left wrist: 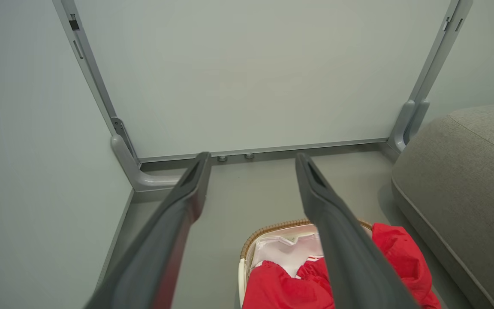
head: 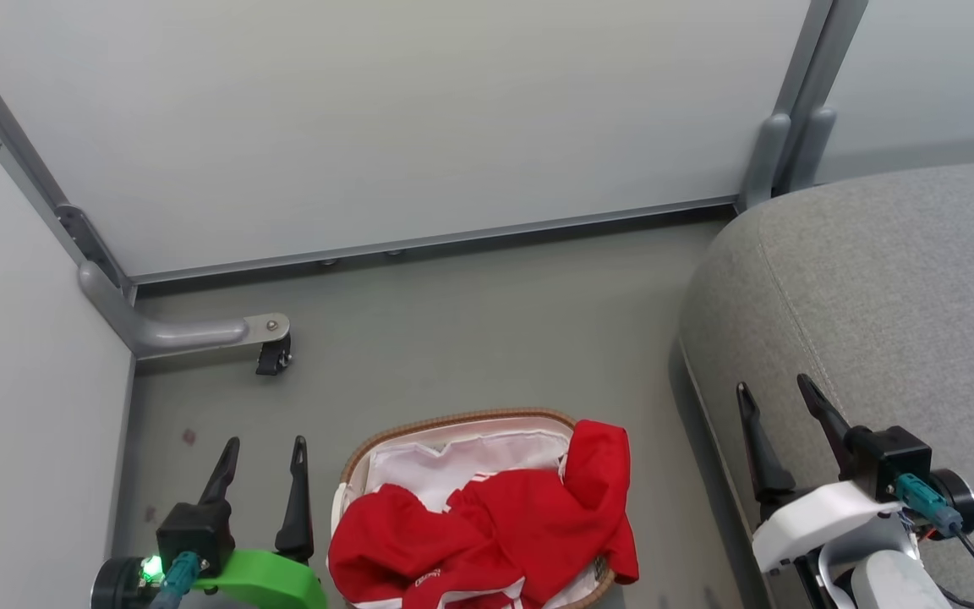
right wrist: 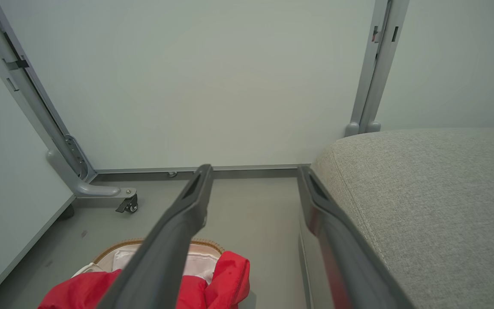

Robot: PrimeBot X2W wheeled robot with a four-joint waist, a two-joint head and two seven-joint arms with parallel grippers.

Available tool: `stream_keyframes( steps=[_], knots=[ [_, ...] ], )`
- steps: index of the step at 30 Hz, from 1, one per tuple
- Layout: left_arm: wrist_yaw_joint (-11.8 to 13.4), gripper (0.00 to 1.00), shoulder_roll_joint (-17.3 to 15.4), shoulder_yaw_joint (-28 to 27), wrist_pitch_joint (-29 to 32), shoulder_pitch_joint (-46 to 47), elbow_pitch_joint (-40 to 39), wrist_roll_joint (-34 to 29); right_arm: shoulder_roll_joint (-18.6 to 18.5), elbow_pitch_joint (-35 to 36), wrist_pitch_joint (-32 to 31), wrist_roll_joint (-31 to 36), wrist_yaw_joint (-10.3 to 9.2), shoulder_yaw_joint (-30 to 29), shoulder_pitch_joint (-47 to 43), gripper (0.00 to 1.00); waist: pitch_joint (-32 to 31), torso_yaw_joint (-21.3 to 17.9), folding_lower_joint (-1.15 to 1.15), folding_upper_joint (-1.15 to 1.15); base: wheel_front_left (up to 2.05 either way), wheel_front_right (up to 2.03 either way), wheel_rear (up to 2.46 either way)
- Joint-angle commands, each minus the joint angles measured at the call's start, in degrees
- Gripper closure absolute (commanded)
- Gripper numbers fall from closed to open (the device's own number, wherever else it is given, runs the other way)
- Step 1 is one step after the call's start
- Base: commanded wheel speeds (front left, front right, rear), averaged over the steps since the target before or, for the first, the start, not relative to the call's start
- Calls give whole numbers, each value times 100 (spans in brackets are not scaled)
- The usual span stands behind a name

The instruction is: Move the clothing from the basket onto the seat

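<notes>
Where the two arms flank the work area, the left gripper (head: 265,441), carried on a green wrist bracket, holds its two long dark fingers spread apart and empty above the grey floor (head: 470,321), just beside the left side of the oval white laundry basket with a brown woven rim (head: 453,419). The right gripper (head: 773,385), carried on a white wrist housing, is likewise open and grips no item. Its fingers point away from the robot over the rounded front edge of the large grey woven-fabric sofa seat (head: 893,279). The basket stands on the floor between the left gripper and the seat, near the seat but apart from it, with a strip of floor showing between them. The bright red soft fabric clothing (head: 504,524) lies bunched inside the basket on top of a white liner sheet (head: 453,461), which is exposed at the far end. One fold of the clothing rises at the right side and drapes over the rim toward the seat. White stripe trim and small white lettering show on the red fabric. Neither gripper touches the clothing or the basket. Pale grey partition panels in metal frames (head: 385,118) enclose the area, and a black caster on a grey metal foot (head: 271,355) rests on the floor beyond the left gripper.
</notes>
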State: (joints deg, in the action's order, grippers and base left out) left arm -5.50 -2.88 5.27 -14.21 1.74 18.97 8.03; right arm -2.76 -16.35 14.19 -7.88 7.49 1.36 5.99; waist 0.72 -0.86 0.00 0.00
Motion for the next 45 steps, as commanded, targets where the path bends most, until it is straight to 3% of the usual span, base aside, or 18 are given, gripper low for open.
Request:
stream_keyframes(
  steps=[1, 7, 17, 35, 45],
  knots=[
    [-26, 0, -7, 16, -57, 55, 35, -106, -24, 47, 60, 112, 0, 13, 88, 0, 83, -39, 0, 0, 0, 0, 0],
    [-116, 0, -9, 226, -112, 310, 144, -184, -25, 198, 111, 273, 0, 79, 326, 0, 492, -156, 0, 0, 0, 0, 0],
    [-201, 0, -52, 469, -96, 1040, 461, -163, -24, 581, 109, -45, -1, 197, 887, 0, 1472, -435, 0, 0, 0, 0, 0],
    [-209, 0, -610, 1547, -96, 2497, 1283, 191, -21, 1374, 109, -584, -1, 599, 1867, 0, 3243, -960, 0, 0, 0, 0, 0],
    [-209, 0, -845, 2058, -96, 3207, 2392, 123, -20, 1643, 109, -960, -1, 804, 2107, 0, 3971, -1270, 0, 0, 0, 0, 0]
  ],
)
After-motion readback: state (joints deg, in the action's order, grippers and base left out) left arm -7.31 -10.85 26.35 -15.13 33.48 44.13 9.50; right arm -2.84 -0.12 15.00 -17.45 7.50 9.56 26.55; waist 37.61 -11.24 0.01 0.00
